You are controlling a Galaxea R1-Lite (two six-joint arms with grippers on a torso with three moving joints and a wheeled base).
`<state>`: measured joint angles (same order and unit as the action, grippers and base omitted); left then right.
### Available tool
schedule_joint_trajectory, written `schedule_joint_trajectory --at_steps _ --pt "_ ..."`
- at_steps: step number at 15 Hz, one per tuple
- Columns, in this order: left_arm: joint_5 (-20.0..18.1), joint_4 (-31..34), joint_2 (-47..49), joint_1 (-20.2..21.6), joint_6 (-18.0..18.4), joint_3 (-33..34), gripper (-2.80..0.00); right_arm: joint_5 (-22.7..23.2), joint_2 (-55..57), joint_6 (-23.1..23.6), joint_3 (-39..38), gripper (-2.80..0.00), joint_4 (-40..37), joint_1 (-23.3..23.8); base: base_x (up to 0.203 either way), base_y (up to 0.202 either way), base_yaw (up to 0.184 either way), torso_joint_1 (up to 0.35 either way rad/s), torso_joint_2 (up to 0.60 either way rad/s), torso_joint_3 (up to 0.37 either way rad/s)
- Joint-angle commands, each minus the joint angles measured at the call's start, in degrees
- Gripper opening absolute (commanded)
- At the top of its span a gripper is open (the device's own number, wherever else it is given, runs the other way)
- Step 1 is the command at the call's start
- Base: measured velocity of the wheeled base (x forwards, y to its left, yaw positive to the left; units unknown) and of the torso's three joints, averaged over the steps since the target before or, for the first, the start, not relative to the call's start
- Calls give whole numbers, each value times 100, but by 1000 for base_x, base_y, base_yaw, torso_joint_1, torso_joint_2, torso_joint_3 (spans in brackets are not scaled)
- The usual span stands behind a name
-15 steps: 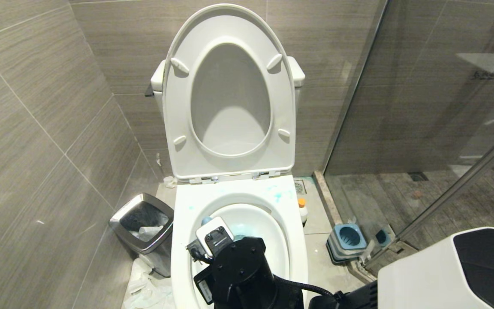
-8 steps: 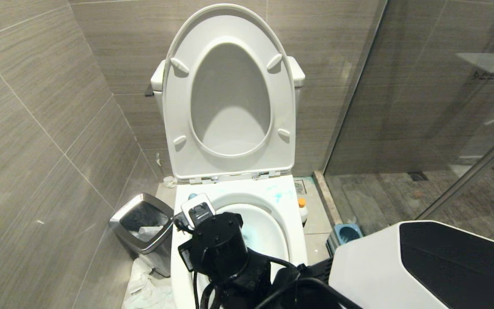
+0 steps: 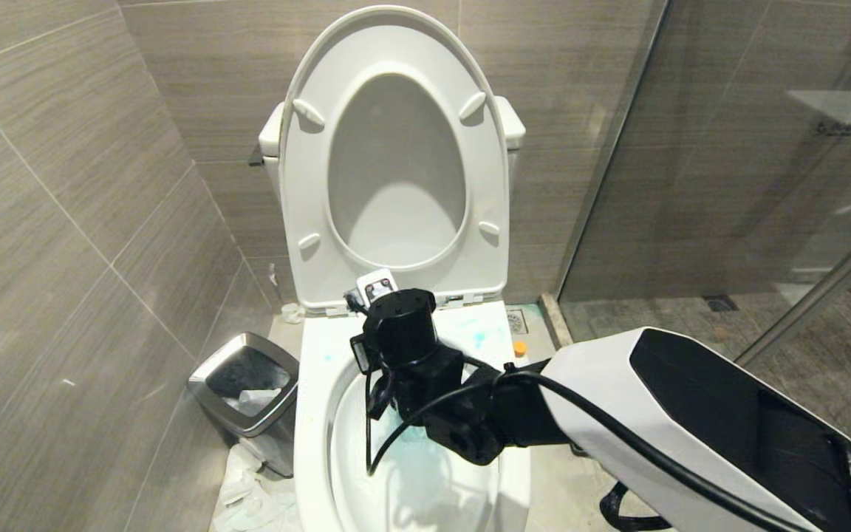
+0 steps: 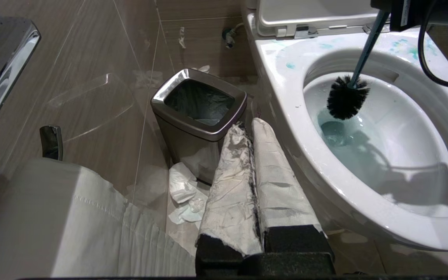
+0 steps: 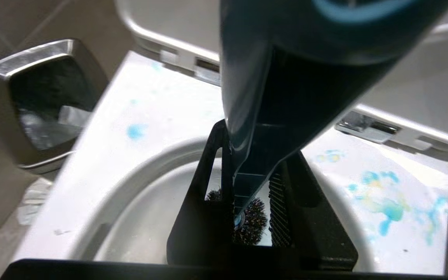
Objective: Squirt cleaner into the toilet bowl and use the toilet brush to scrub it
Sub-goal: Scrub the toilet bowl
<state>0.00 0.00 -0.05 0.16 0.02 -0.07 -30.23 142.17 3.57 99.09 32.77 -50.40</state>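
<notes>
Right hand (image 5: 247, 202) clamping toilet brush (image 4: 347, 102), bristles inside toilet bowl (image 4: 286, 97) visible from both wrists only

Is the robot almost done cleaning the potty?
Partway. The squirting looks done: blue cleaner tints the water in the bowl and speckles its rim, and the bottle stands on the floor beside the toilet. Scrubbing is in hand: the right gripper grips the brush, its bristles inside the bowl near the back wall. Left to do: scrub the rest and put the brush away. The left gripper sits shut by the bin.
</notes>
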Motion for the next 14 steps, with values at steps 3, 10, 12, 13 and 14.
schedule_joint_trajectory --at_steps 3,10,12,13,14 --pt "0 0 5 2 -2 -1 -280 0 -157 3 -179 -280 19 118 0 0 0 0 0 0" --pt "0 0 5 -3 2 5 -280 -19 573 -118 -132 -280 36 154 0 0 0 0 0 0" --pt "0 0 5 -1 -2 -1 -280 -35 607 -128 -154 -280 37 154 0 0 0 0 0 0" --pt "0 0 5 2 -2 -1 -280 -35 499 -123 -160 -280 30 154 0 0 0 0 0 0" --pt "0 0 5 2 -2 -1 -280 -35 334 -115 -170 -280 5 154 0 0 0 0 0 0"
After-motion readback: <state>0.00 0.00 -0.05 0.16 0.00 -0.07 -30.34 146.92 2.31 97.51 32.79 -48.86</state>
